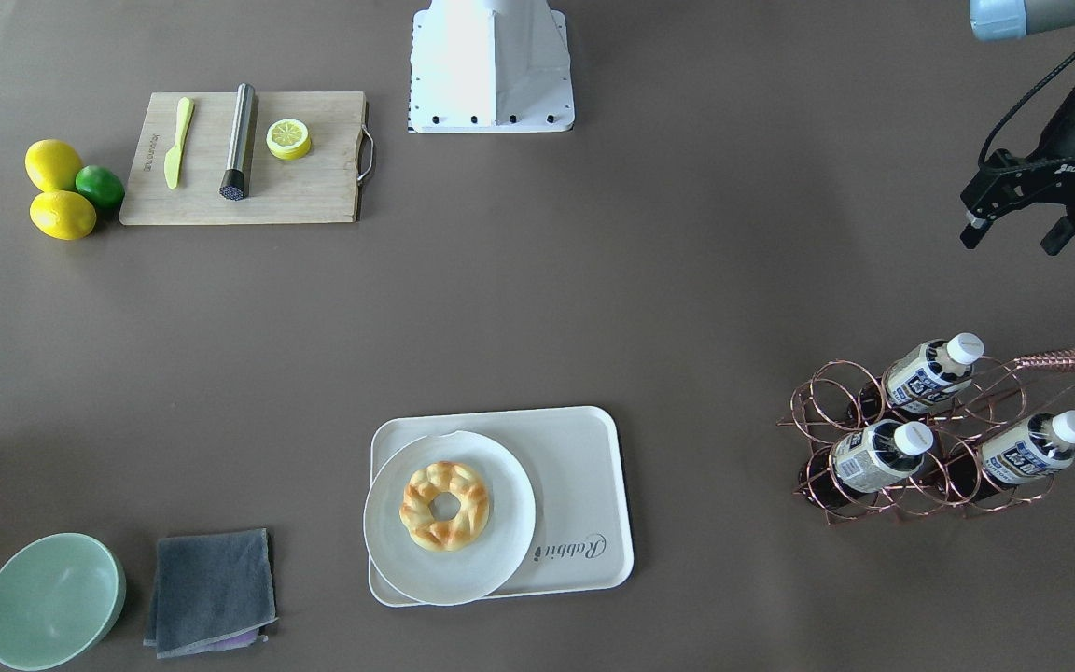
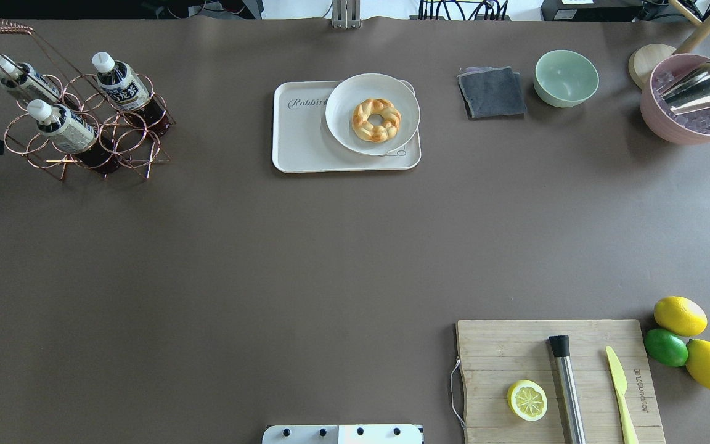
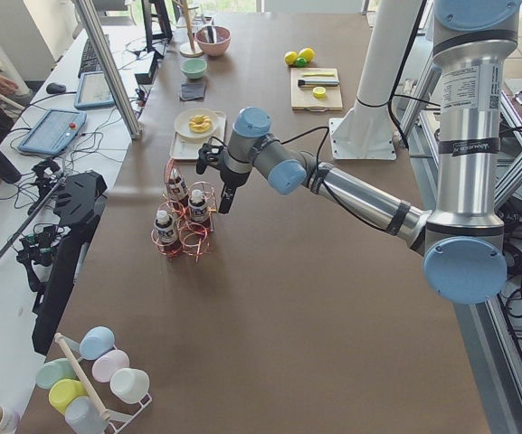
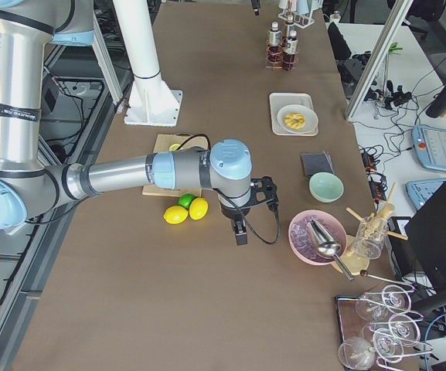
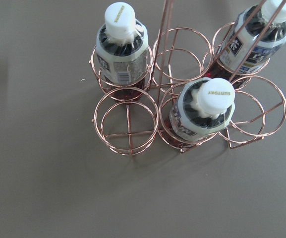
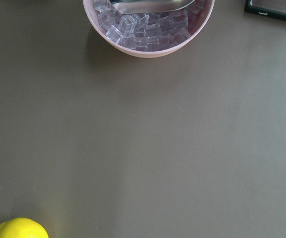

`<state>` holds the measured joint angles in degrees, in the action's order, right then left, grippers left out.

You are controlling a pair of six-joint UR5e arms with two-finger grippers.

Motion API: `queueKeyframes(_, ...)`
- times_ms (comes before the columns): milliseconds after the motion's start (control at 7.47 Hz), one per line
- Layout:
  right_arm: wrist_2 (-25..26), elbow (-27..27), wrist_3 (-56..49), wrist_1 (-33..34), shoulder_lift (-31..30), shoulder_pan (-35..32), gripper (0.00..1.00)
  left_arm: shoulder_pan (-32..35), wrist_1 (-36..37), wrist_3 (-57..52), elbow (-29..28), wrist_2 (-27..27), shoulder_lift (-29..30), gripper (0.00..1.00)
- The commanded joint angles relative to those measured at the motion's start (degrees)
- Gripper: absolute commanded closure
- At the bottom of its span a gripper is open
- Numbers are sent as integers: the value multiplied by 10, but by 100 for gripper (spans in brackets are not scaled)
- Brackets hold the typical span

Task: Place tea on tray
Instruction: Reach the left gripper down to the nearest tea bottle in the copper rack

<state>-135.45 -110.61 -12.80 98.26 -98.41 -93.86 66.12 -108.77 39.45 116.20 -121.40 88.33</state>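
Three tea bottles stand slanted in a copper wire rack (image 1: 948, 448): one at the back (image 1: 929, 373), two in front (image 1: 873, 455) (image 1: 1027, 448). They also show in the overhead view (image 2: 62, 120) and close below the left wrist camera (image 5: 204, 111). The cream tray (image 1: 584, 467) (image 2: 299, 135) carries a white plate (image 1: 388, 551) with a ring pastry (image 1: 444, 504); its Rabbit side is bare. My left gripper (image 1: 1013, 238) is open and empty, above the table on the robot's side of the rack. My right gripper (image 4: 240, 232) shows only in the exterior right view, near the lemons; it is open and empty.
A wooden cutting board (image 2: 497, 345) holds a lemon half (image 2: 527, 399), a steel muddler (image 2: 567, 385) and a yellow knife (image 2: 619, 394). Lemons and a lime (image 2: 666, 346) lie beside it. A green bowl (image 2: 566, 77), a grey cloth (image 2: 492, 92) and a pink ice bowl (image 2: 669, 123) sit along the far edge.
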Motion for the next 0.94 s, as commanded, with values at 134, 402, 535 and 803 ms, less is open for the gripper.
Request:
queueKeyframes(134, -15, -1, -6, -1, -4, 10, 0, -41, -52, 60, -72, 47, 85, 4)
queueKeyframes(402, -15, 0, -4, 0, -6, 17, 0, -59, -56, 52, -99, 73, 113, 7)
queueKeyframes(535, -15, 0, -4, 0, -6, 21, 0, -57, -58, 10, -106, 72, 108, 7)
queueKeyframes(803, -15, -1, -3, -1, -6, 22, 0, -57, -58, 0, -112, 72, 106, 8)
